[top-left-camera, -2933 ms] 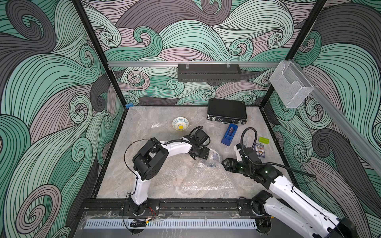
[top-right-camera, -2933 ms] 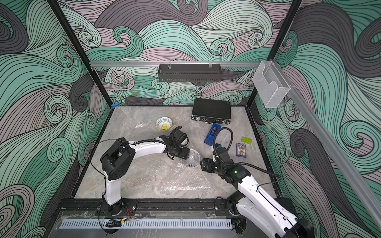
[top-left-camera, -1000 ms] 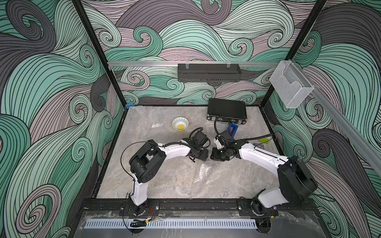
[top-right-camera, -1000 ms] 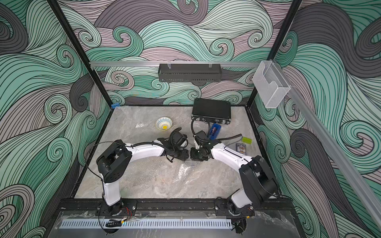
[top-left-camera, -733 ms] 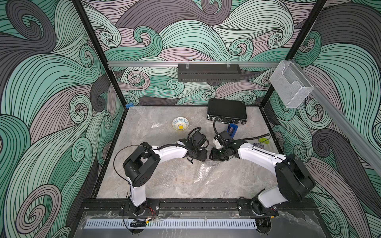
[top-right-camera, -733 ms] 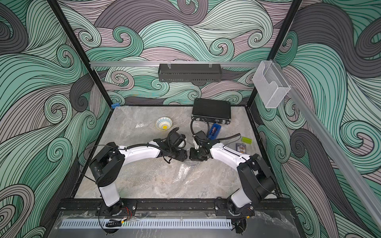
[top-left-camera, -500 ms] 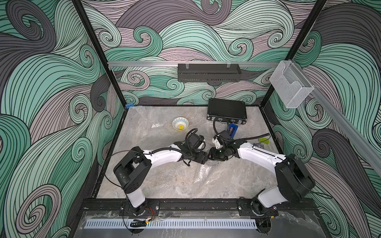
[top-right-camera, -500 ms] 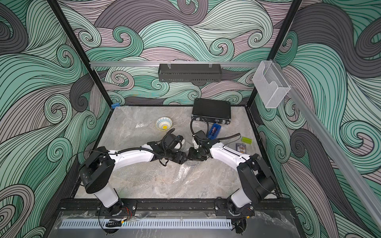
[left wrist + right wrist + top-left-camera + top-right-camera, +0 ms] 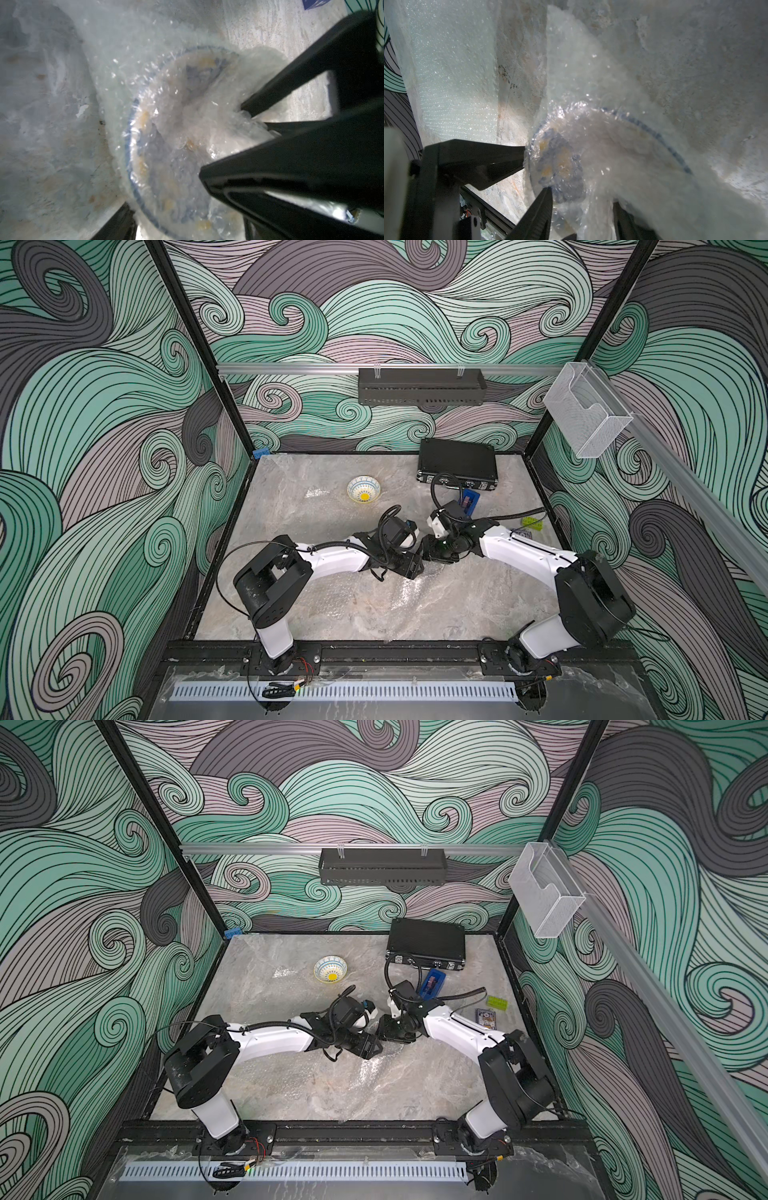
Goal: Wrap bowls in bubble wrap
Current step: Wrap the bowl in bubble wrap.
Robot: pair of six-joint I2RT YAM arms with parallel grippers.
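Note:
A pale bowl (image 9: 363, 489) with a teal-yellow rim and a yellow centre stands uncovered at the back of the table in both top views. The blue-white bowl (image 9: 158, 149) lies bundled in bubble wrap (image 9: 116, 68), with the loose sheet trailing toward the front (image 9: 399, 597). My left gripper (image 9: 185, 226) is open, its fingers (image 9: 120, 224) straddling the wrapped bowl. My right gripper (image 9: 581, 197) is open too, with crumpled wrap and part of the bowl (image 9: 560, 162) between its fingers (image 9: 542, 207). Both grippers meet nose to nose (image 9: 409, 566) (image 9: 432, 553) and hide the bundle from above.
A black case (image 9: 457, 464) lies at the back right, with a blue box (image 9: 469, 502) in front of it. A green brick (image 9: 532, 524) and a card pack (image 9: 521, 534) lie by the right wall. A flat second sheet of wrap (image 9: 452, 72) lies beside the bundle.
The right arm came from the front right to the wrapped bowl. Over the last second the left arm's elbow swung out to the left, and the left gripper's jaws stand wider.

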